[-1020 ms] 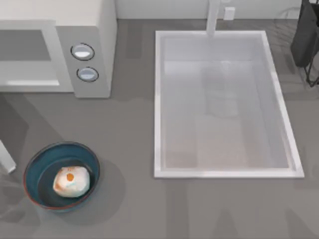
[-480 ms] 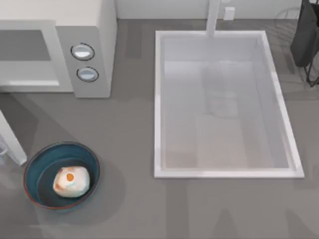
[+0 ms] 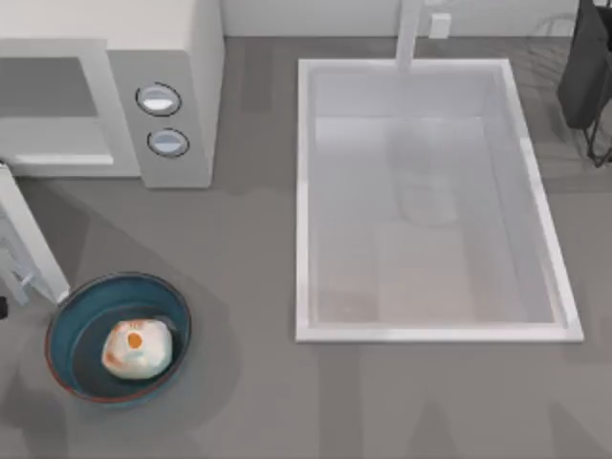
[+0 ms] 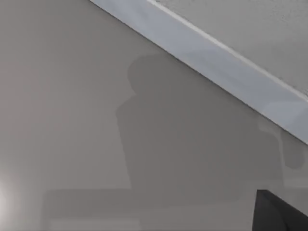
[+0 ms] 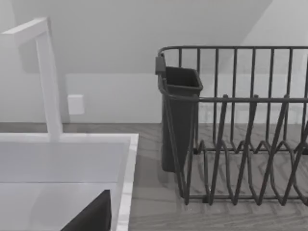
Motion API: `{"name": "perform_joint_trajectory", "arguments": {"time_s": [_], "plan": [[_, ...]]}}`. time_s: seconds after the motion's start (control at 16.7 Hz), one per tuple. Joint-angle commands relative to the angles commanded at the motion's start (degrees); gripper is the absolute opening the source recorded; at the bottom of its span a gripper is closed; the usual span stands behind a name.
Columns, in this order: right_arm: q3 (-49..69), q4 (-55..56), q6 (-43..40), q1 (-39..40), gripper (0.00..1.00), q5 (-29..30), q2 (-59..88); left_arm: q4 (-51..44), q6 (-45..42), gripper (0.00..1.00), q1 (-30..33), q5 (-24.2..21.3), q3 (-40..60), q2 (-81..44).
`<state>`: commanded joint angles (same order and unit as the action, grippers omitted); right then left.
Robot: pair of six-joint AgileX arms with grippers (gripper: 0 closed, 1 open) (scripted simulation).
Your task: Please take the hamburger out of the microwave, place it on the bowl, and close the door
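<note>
The hamburger (image 3: 137, 348) sits in the bowl (image 3: 118, 337) at the desk's near left — only the door (image 3: 32, 247) remains, ajar, its free edge just left of the bowl, far end hinged to the microwave (image 3: 163, 96). My left arm is nearer; I cannot tell either pincer's state.

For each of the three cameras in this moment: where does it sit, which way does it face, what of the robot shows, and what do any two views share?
Top view: above the table, looking down on the microwave, its half-open door, the hamburger in the bowl and the sink.
Left wrist view: close to a pale flat surface; a dark corner shows.
Right wrist view: faces the dish rack, faucet and sink; a dark corner shows.
Shared: top and right wrist views both show sink and faucet.
</note>
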<state>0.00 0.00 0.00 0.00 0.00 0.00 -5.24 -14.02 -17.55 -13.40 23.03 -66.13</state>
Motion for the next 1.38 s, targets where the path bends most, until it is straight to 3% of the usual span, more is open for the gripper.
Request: {"name": "perform_joint_trajectory", "arguments": {"time_s": [0.24, 0.42, 0.84, 1.38], "plan": [[0.0, 0.0, 0.0, 0.0, 1.0, 0.0, 0.0, 0.3, 9.3, 0.0, 13.2, 8.4, -2.4, 4.2], [0.0, 0.0, 0.0, 0.0, 1.0, 0.0, 0.0, 0.5, 13.3, 0.0, 17.6, 12.1, -3.6, 6.2], [0.0, 0.0, 0.0, 0.0, 1.0, 0.0, 0.0, 1.6, 13.5, 0.0, 17.7, 12.1, -1.7, 3.8], [0.0, 0.0, 0.0, 0.0, 1.0, 0.0, 0.0, 11.7, 13.5, 0.0, 18.2, 12.3, 12.4, -21.5]]}}
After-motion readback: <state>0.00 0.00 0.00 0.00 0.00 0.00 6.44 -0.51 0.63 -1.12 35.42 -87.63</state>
